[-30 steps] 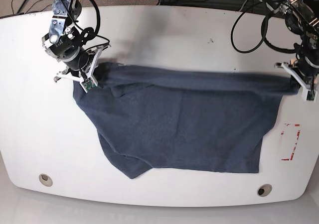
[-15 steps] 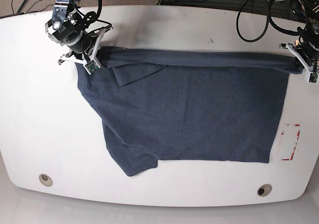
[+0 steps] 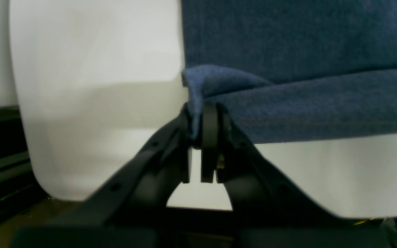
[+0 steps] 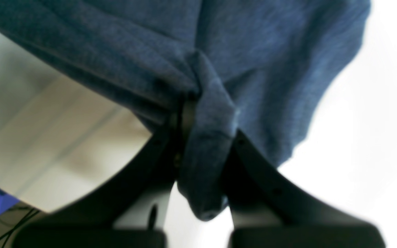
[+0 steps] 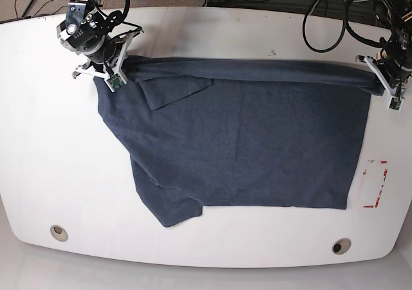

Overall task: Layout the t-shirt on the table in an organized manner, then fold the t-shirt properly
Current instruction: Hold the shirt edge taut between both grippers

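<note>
Left claw (image 5: 384, 84) clamped on one top corner of dark blue cotton t-shirt (image 5: 244, 142), right claw (image 5: 117, 77) clamped on other corner; spread flat across glossy white surface (image 5: 38, 142).

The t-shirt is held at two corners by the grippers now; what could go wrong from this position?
1. The right gripper pinches a bunched wad of the t-shirt, so a crease may stay when it lets go.
2. The left gripper holds only a thin edge; a harder pull may slip it out.
3. A flap is folded over near the right gripper and could get pressed in.
</note>
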`<state>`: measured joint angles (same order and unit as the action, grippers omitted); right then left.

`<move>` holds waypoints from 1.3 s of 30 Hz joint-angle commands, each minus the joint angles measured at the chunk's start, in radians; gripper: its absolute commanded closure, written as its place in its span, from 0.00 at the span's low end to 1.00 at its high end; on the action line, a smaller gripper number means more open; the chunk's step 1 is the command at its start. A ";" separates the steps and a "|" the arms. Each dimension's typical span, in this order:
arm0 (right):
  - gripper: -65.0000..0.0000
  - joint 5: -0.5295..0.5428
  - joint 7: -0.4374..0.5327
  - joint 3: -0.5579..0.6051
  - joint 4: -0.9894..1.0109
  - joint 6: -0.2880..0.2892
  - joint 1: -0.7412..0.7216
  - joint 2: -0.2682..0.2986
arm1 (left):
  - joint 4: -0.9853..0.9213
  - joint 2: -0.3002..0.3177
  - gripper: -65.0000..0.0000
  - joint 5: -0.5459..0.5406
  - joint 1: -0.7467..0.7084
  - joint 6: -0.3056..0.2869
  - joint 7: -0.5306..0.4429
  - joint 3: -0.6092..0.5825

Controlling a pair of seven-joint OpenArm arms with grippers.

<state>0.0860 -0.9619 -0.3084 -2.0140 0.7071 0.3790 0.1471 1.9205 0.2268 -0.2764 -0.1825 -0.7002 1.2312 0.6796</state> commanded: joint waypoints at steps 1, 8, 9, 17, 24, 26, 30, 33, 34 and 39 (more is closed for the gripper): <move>1.00 -0.009 0.002 -0.008 -0.018 -0.009 -0.013 0.012 | -0.008 0.019 0.98 0.033 0.064 0.002 -0.026 -0.031; 1.00 -0.013 0.002 -0.008 -0.011 -0.009 -0.022 0.010 | -0.120 0.019 0.98 0.111 0.163 0.002 -0.028 -0.113; 1.00 -0.012 0.002 -0.008 -0.004 -0.009 -0.024 0.010 | -0.140 0.019 0.98 0.121 0.179 0.002 -0.028 -0.119; 1.00 -0.012 0.002 -0.011 0.011 -0.009 -0.050 0.012 | -0.235 0.021 0.98 0.161 0.231 0.002 -0.031 -0.125; 1.00 -0.012 0.002 -0.011 0.009 -0.009 -0.051 0.012 | -0.260 0.023 0.98 0.164 0.226 0.002 -0.120 -0.134; 1.00 -0.010 0.002 -0.011 0.009 -0.009 -0.051 0.012 | -0.260 0.030 0.98 0.164 0.226 0.002 -0.129 -0.148; 1.00 -0.012 0.002 -0.011 0.009 -0.009 -0.051 0.012 | -0.260 0.042 0.98 0.164 0.226 0.002 -0.132 -0.171; 1.00 -0.013 0.002 -0.011 0.009 -0.009 -0.051 0.012 | -0.260 0.042 0.98 0.164 0.226 0.002 -0.133 -0.172; 1.00 -0.013 0.002 -0.011 0.009 -0.009 -0.051 0.012 | -0.260 0.042 0.98 0.164 0.226 0.002 -0.133 -0.172; 0.99 -0.013 0.002 -0.011 0.009 -0.009 -0.051 0.012 | -0.260 0.042 0.98 0.164 0.225 0.002 -0.133 -0.168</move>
<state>0.0776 -0.9699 -0.3134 -1.9881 0.7040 0.3313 0.1471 1.6459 0.2508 -0.1127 0.0277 -0.7006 1.1099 0.5034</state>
